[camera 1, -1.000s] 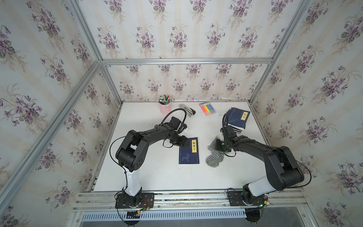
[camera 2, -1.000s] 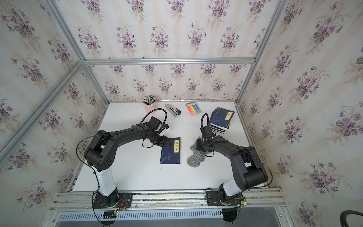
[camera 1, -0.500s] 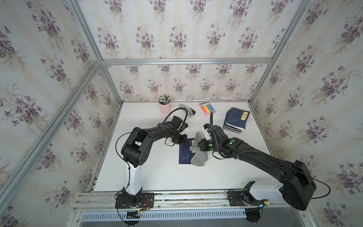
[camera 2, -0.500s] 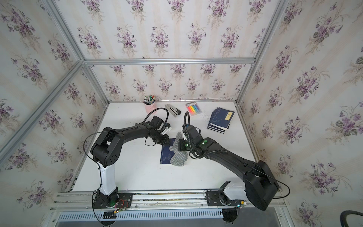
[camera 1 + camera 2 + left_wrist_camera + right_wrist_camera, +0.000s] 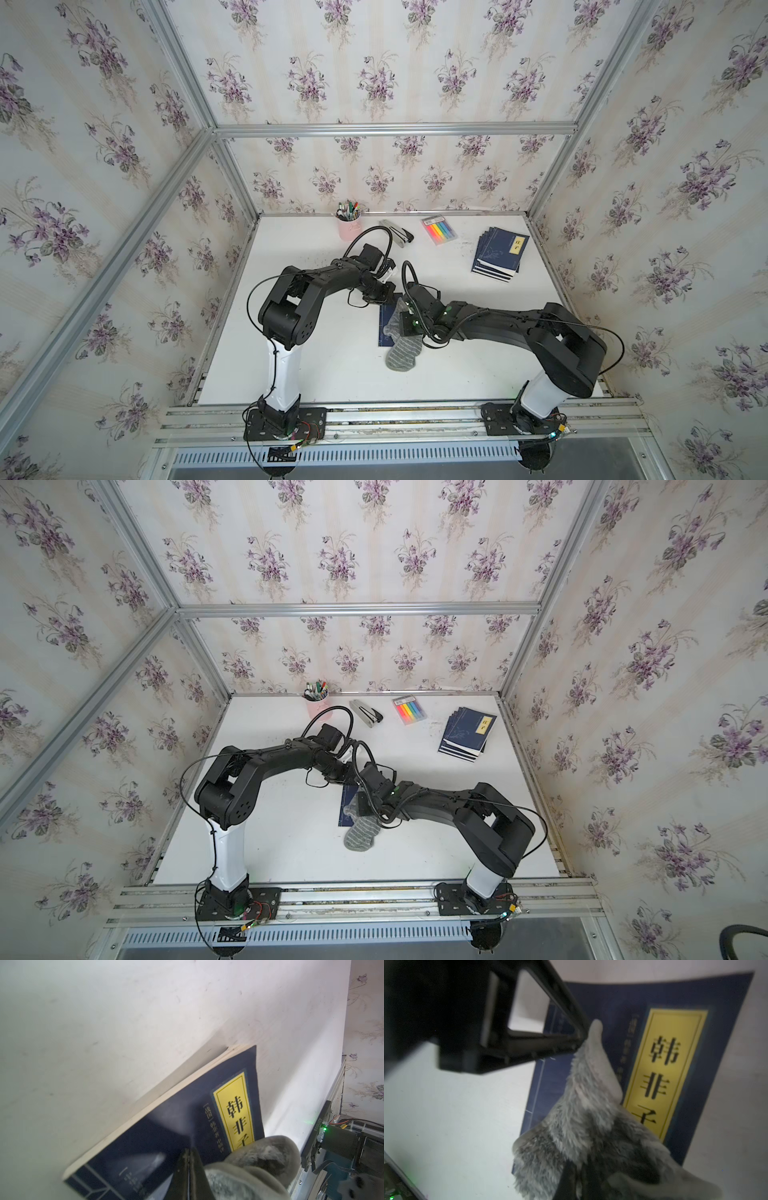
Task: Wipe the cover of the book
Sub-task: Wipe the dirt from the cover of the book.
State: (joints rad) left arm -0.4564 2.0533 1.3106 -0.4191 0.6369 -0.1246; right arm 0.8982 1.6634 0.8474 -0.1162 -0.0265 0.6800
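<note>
A dark blue book (image 5: 385, 319) (image 5: 346, 803) with a yellow title label (image 5: 234, 1105) lies flat mid-table. My left gripper (image 5: 384, 293) (image 5: 189, 1152) is shut, nothing between its fingers, with its tips resting on the cover near the book's far end. A grey striped cloth (image 5: 401, 353) (image 5: 360, 837) drapes over the book's near part and onto the table. My right gripper (image 5: 405, 326) (image 5: 576, 1169) is shut on the cloth (image 5: 587, 1115) and stands over the cover; the fabric hides most of its fingers. The two grippers are close together.
A fanned stack of blue books (image 5: 500, 254) lies at the back right. Along the back edge stand a pink pen cup (image 5: 348, 226), a stapler (image 5: 397, 237) and a pack of coloured markers (image 5: 439, 230). Aluminium frame rails border the white table (image 5: 316, 365).
My right arm carried the cloth leftward from beside the book onto its cover. My left gripper closed and settled on the book's far end.
</note>
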